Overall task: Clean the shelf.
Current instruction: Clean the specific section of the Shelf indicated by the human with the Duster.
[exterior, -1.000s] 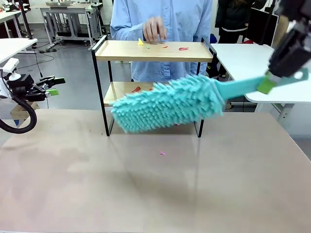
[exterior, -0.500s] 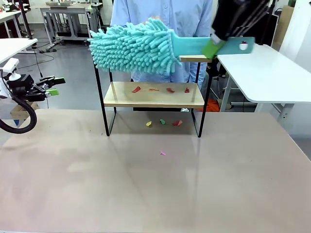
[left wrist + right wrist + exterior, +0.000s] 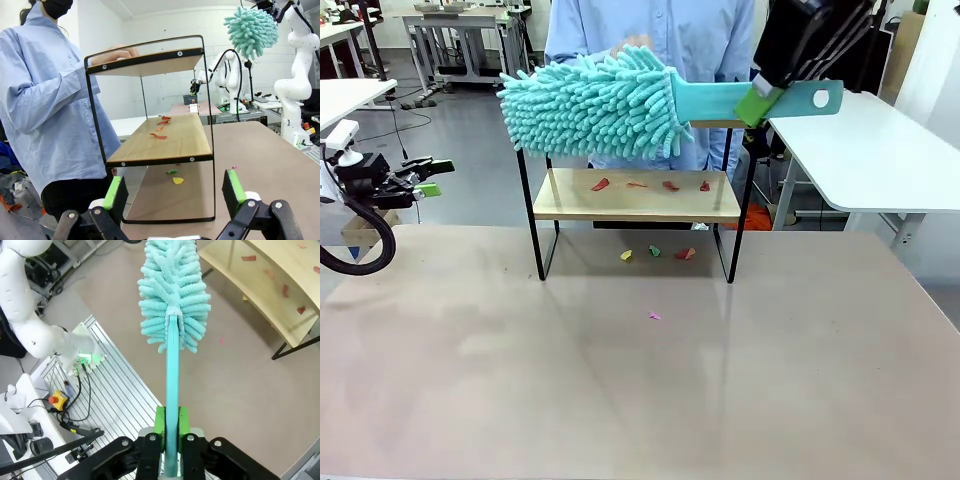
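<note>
The shelf stands at the table's far side, with red scraps on its lower board and more scraps on the table beneath it. My right gripper is shut on the handle of a teal fluffy duster, whose head is in the air clear of the shelf and hides most of the top board in the front view. In the right wrist view the duster runs straight out from the right gripper. My left gripper hangs open at the far left, apart from the shelf. Its green pads are spread with nothing between them.
A person in a light blue shirt stands behind the shelf, with a hand on the top board. A pink scrap lies on the table in front. A white side table stands at the right.
The right arm has swung the duster up from in front of the lower tier to in front of the top board and a little further left. The left arm has stayed still.
</note>
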